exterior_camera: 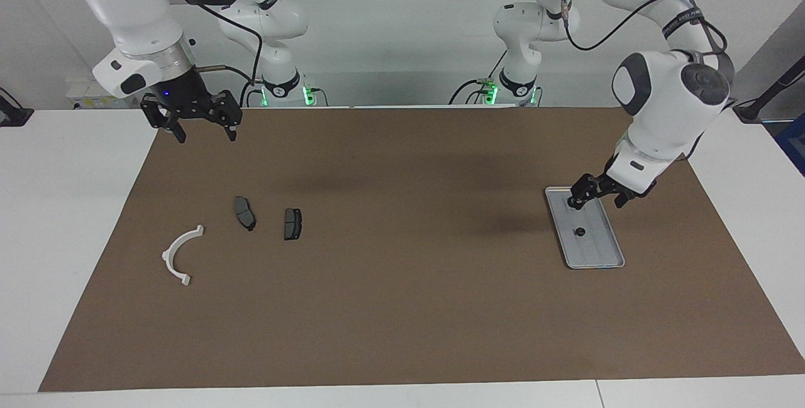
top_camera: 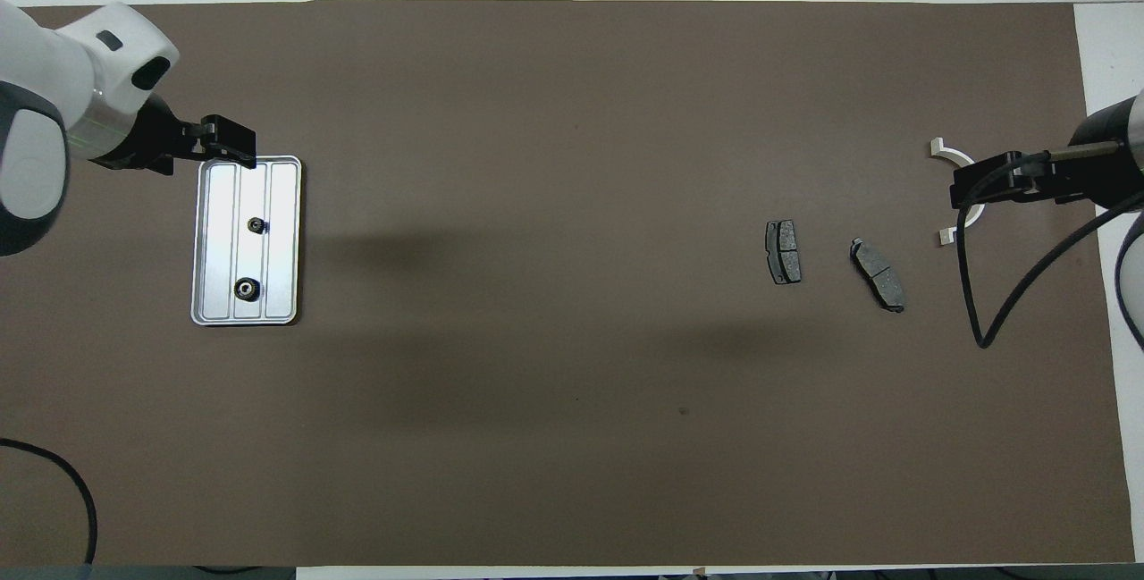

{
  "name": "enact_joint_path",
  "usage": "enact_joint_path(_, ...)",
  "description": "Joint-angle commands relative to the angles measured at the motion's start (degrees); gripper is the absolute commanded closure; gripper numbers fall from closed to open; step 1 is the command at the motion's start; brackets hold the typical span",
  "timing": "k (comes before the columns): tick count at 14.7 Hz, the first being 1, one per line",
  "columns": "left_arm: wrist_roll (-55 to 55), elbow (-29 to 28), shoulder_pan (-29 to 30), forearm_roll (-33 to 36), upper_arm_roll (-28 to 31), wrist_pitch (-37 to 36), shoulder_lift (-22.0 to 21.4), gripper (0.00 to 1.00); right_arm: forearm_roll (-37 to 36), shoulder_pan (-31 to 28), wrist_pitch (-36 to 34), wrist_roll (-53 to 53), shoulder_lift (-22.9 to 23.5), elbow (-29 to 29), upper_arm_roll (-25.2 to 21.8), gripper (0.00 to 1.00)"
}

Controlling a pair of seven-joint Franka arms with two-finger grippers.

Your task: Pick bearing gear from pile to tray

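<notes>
My left gripper [top_camera: 231,140] hangs spread over the tray's [top_camera: 204,294] rim; two black gears [top_camera: 256,224] lie in the tray. Two brake pads [top_camera: 783,252] and a white bracket [exterior_camera: 179,254] lie toward my right arm's end. My right gripper [exterior_camera: 200,133] waits, spread, above the mat [exterior_camera: 402,307].

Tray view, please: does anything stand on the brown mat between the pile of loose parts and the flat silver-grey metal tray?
Nothing visible does. The brown mat lies bare between the two dark grey brake pads and the flat silver-grey metal tray. Only the open left gripper hangs over the tray, which holds two small black round pieces.
</notes>
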Motion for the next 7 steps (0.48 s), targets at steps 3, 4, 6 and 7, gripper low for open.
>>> enact_joint_path(3, -3.05, 1.77, 0.39, 0.19, 1.29, -9.05, -10.75, 0.00, 1.34, -0.38, 1.21, -1.32, -1.14, -1.41, 0.03, 0.00)
enact_joint_path(4, -1.39, 1.68, 0.39, 0.63, 1.29, -13.27, -11.11, 0.00, 1.34, -0.38, 1.21, -1.32, -1.14, -1.41, 0.03, 0.00)
enact_joint_path(6, 2.31, -1.29, 0.39, 1.86, 1.20, -14.80, -12.60, 0.00, 1.34, -0.29, 1.21, -1.32, -1.14, -1.41, 0.03, 0.00)
enact_joint_path(7, 2.23, -1.57, 0.13, 1.86, 1.11, -15.59, -12.26, 0.00, 1.34, -0.29, 1.21, -1.32, -1.14, -1.41, 0.03, 0.00)
